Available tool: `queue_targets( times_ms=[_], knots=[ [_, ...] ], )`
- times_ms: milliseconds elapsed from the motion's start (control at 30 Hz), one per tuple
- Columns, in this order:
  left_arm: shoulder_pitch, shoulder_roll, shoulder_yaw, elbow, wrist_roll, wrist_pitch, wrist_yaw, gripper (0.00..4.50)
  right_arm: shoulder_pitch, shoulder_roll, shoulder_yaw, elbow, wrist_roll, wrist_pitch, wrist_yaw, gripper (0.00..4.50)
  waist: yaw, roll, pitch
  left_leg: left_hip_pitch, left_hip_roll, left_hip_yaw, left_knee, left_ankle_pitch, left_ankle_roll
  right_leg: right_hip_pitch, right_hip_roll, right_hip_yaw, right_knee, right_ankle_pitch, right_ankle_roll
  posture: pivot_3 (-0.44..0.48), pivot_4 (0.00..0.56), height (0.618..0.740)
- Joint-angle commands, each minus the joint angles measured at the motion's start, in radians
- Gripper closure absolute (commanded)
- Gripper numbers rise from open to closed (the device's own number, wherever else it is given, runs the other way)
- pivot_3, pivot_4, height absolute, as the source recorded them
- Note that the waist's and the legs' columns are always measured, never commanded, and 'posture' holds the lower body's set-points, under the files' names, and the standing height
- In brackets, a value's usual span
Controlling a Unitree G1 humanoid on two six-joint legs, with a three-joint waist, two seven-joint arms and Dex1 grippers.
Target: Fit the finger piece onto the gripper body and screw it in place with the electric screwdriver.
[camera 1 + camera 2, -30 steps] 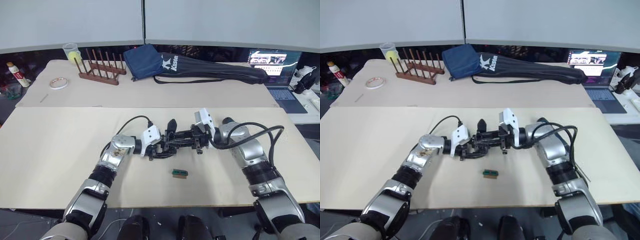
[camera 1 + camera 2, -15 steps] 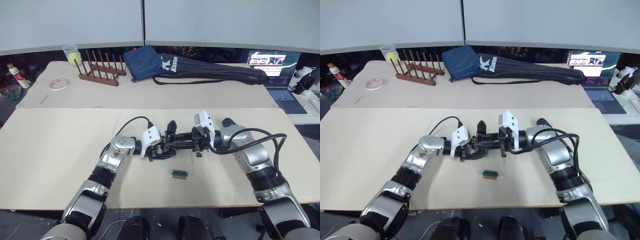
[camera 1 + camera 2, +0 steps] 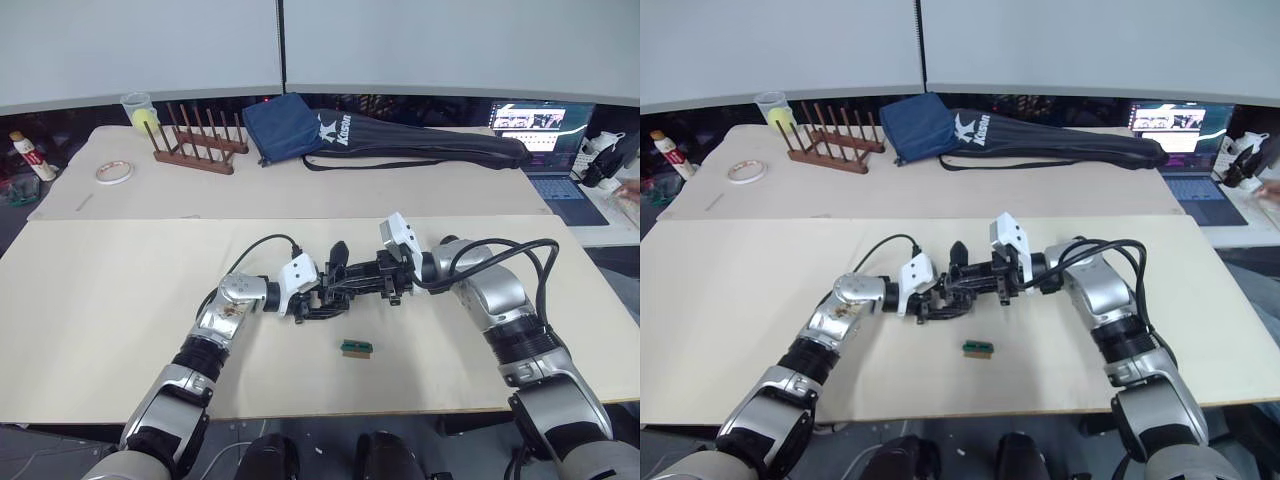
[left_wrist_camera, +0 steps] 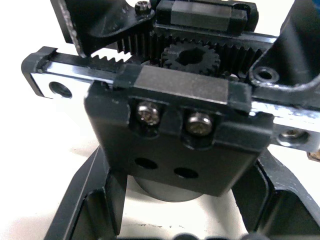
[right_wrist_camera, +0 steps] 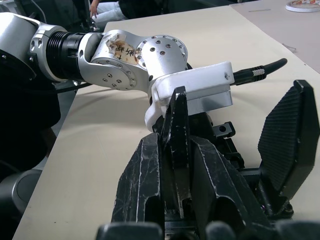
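Mid-table, left gripper likely clamps gripper body [image 3: 345, 288], right gripper the finger piece; prong up.

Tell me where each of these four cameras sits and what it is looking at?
Left eye and right eye views: on the head, looking down at the table; both arms meet over the gripper body.
Left wrist view: on the left arm, facing the gripper body's gear and screws.
Right wrist view: on the right arm, looking along its fingers, clamped on the finger piece; the left arm shows beyond.
All share the gripper body.
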Motion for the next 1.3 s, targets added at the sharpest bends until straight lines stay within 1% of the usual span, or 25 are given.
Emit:
queue_targets(
  times_ms=[33,133,367,633,733,933,1000,1067,1100,1167,1233,1300],
  knots=[
    [-0.008,0.009,0.022,-0.06,-0.03,-0.008,-0.02,2.18,0.124,-0.049,0.137,0.044,-0.158,0.082,-0.028,4.16,0.0,0.0,-0.001,0.0,0.0,0.0,0.0,0.0,0.0,0.0,0.0,0.0,0.0,0.0,0.0,0.0,0.15,0.74],
    [-0.011,0.007,0.022,-0.054,-0.03,-0.011,-0.02,2.18,0.131,-0.052,0.136,0.019,-0.155,0.079,-0.039,4.16,0.0,0.001,-0.001,0.0,0.0,0.0,0.0,0.0,0.0,0.0,0.0,0.0,0.0,0.0,0.0,0.0,0.15,0.74],
    [-0.017,0.004,0.021,-0.045,-0.029,-0.014,-0.022,2.18,0.113,-0.048,0.127,0.031,-0.149,0.099,-0.055,4.16,0.0,0.001,-0.001,0.0,0.0,0.0,0.0,-0.003,0.004,0.0,0.0,0.0,0.0,0.0,-0.001,0.0,0.15,0.74],
    [-0.015,0.009,0.022,-0.049,-0.028,-0.013,-0.022,2.18,0.107,-0.057,0.129,0.021,-0.143,0.101,-0.033,4.16,0.0,0.001,-0.001,0.0,0.0,0.0,0.0,-0.003,0.004,0.0,0.0,0.0,0.0,-0.001,-0.001,0.0,0.15,0.74],
    [-0.014,0.011,0.024,-0.049,-0.027,-0.013,-0.019,2.18,0.102,-0.059,0.108,-0.001,-0.127,0.103,-0.035,4.16,0.0,0.001,-0.001,0.0,0.0,0.0,0.0,-0.003,0.005,-0.001,0.0,0.0,0.0,-0.001,-0.001,0.0,0.15,0.74],
    [-0.008,0.012,0.025,-0.048,-0.026,-0.014,-0.016,2.18,0.104,-0.043,0.062,-0.057,-0.128,0.019,-0.094,4.16,0.0,0.001,-0.001,0.0,0.0,0.0,-0.001,-0.003,0.004,-0.001,0.0,0.0,0.0,-0.001,-0.001,0.0,0.15,0.74],
    [-0.009,0.012,0.025,-0.045,-0.026,-0.015,-0.016,2.18,0.106,-0.035,0.045,-0.095,-0.105,0.033,-0.103,4.16,0.0,0.001,-0.001,0.0,0.0,0.0,-0.001,-0.003,0.004,-0.001,0.0,0.0,0.0,-0.001,-0.001,0.0,0.15,0.74],
    [-0.011,0.01,0.024,-0.041,-0.025,-0.017,-0.015,2.18,0.109,-0.027,0.026,-0.142,-0.08,0.045,-0.115,3.11,0.001,0.001,-0.001,0.0,0.0,0.0,-0.001,-0.003,0.004,-0.001,0.0,0.0,0.0,-0.001,-0.001,0.0,0.15,0.74],
    [-0.011,0.009,0.024,-0.039,-0.025,-0.017,-0.015,2.18,0.112,-0.025,0.02,-0.162,-0.074,0.048,-0.117,2.82,0.001,0.0,-0.001,0.0,0.001,0.0,-0.001,-0.003,0.004,-0.001,0.0,0.0,0.0,-0.001,-0.001,0.0,0.15,0.74],
    [-0.013,0.008,0.025,-0.035,-0.024,-0.019,-0.017,2.18,0.116,-0.026,0.013,-0.193,-0.074,0.049,-0.116,2.18,0.001,0.005,0.002,-0.006,0.0,0.0,-0.001,-0.003,0.004,-0.006,-0.001,0.0,0.0,-0.001,-0.001,0.0,0.15,0.74],
    [-0.016,0.005,0.025,-0.03,-0.023,-0.022,-0.018,2.18,0.118,-0.03,0.002,-0.214,-0.071,0.046,-0.116,2.14,0.002,0.004,0.003,-0.006,0.0,0.001,0.0,0.0,-0.001,-0.007,0.0,0.0,0.001,0.0,0.0,0.0,0.15,0.74],
    [-0.018,0.0,0.023,-0.025,-0.022,-0.024,-0.019,2.18,0.116,-0.03,-0.012,-0.22,-0.069,0.044,-0.124,2.14,0.002,0.004,0.003,-0.007,0.0,0.0,0.0,0.0,-0.001,-0.007,0.0,0.0,0.001,0.0,0.0,0.0,0.15,0.74]
  ],
)
